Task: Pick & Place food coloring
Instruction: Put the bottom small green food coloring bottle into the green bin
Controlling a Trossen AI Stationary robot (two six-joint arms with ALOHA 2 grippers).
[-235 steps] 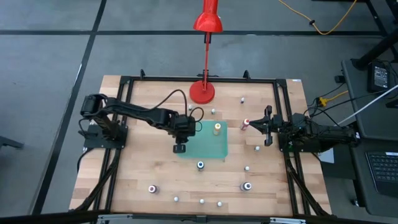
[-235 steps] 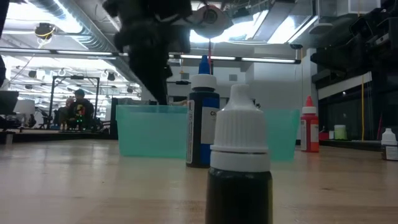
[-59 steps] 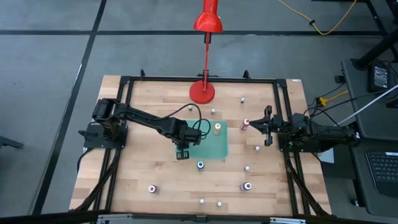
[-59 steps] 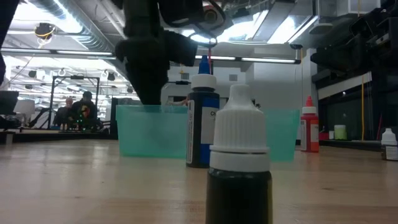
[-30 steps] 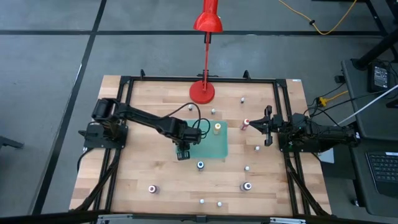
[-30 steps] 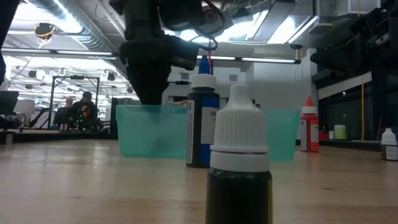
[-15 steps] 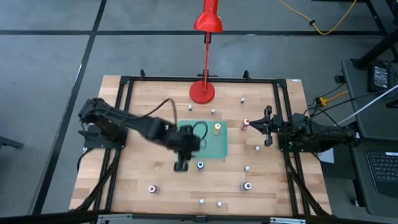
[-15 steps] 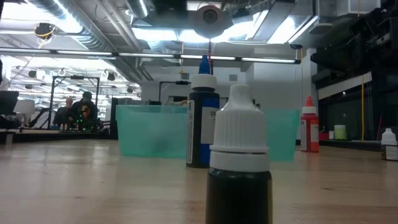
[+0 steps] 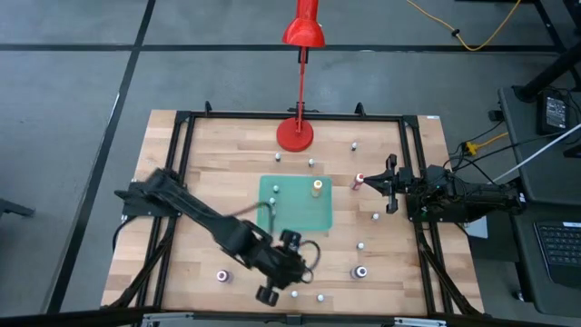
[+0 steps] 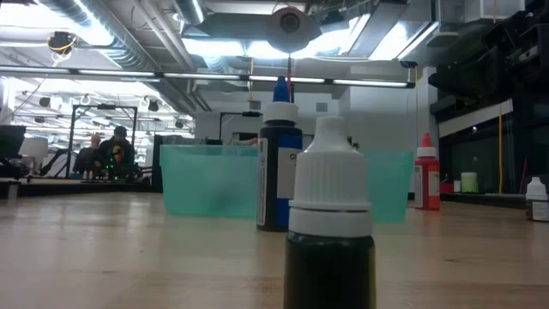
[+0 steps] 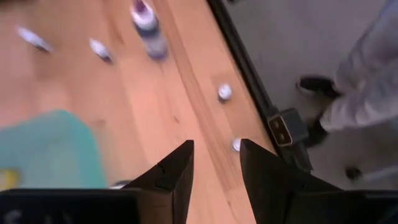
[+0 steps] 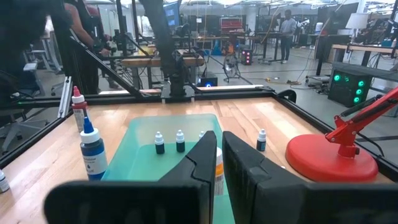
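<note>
Food coloring bottles stand scattered on the wooden table: a blue one point(image 10: 279, 167), a dark one with a white cap point(image 10: 330, 223), a red one point(image 9: 359, 179), and small ones near the front edge point(image 9: 295, 293). A yellow-capped bottle point(image 9: 317, 186) and small bottles point(image 12: 159, 142) stand in the green tray point(image 9: 304, 216). My left gripper point(image 9: 266, 295) hangs above the table's near edge, in front of the tray, open with nothing between its fingers point(image 11: 216, 149). My right gripper point(image 9: 390, 186) waits at the right side, shut and pointing at the tray.
A red lamp with a round base point(image 9: 295, 134) stands behind the tray. A black frame point(image 9: 272, 115) runs around the table. The left wrist view shows a person's legs and shoes point(image 11: 367, 81) beyond the table's near edge.
My left gripper has risen from the tray's near left corner and swung toward the table's near edge, turning as it went. It has left the low view. The bottles and tray have stayed where they were, except one small bottle, gone from the left of the row near the front edge.
</note>
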